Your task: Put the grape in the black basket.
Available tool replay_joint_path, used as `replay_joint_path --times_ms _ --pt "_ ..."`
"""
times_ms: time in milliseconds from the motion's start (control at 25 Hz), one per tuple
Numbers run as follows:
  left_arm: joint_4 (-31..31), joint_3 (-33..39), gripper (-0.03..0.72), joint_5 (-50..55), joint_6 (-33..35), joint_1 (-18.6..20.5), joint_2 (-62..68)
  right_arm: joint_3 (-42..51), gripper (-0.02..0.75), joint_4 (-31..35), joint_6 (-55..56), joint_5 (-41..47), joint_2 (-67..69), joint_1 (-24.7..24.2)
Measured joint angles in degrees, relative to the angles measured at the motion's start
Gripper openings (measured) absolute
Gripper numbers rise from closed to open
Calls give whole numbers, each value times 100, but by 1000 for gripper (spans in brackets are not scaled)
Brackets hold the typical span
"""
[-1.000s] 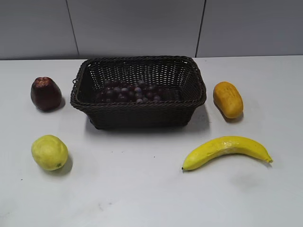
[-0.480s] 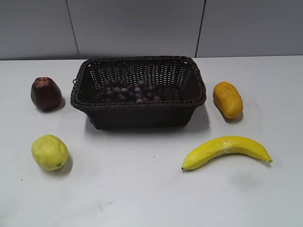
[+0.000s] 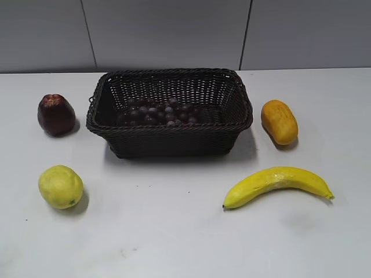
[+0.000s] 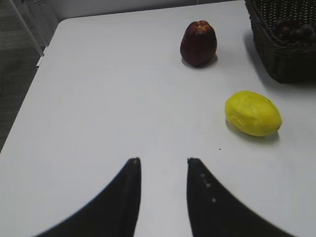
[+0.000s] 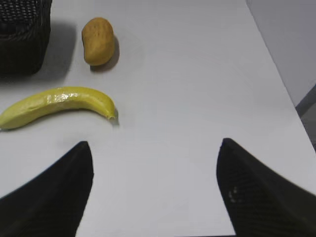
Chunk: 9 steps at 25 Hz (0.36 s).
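The grape (image 3: 157, 113), a bunch of small dark red and purple grapes, lies inside the black basket (image 3: 169, 135) at the back middle of the table. Part of the bunch (image 4: 292, 28) and a basket corner (image 4: 284, 64) show at the top right of the left wrist view. A basket corner (image 5: 22, 49) shows at the top left of the right wrist view. My left gripper (image 4: 162, 160) is open and empty over bare table, left of the basket. My right gripper (image 5: 154, 144) is wide open and empty near the table's right front. Neither gripper shows in the exterior view.
A dark red apple-like fruit (image 3: 55, 114) sits left of the basket and a yellow-green fruit (image 3: 60, 186) in front of it. An orange fruit (image 3: 279, 121) sits right of the basket and a banana (image 3: 277, 184) in front of that. The table's right edge (image 5: 289, 94) is close.
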Motion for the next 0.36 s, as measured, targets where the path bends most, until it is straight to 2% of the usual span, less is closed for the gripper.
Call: replay_joint_path --times_ms 360 --pt "0 0 237 0 0 0 0 0 590 0 0 31 -160 -11"
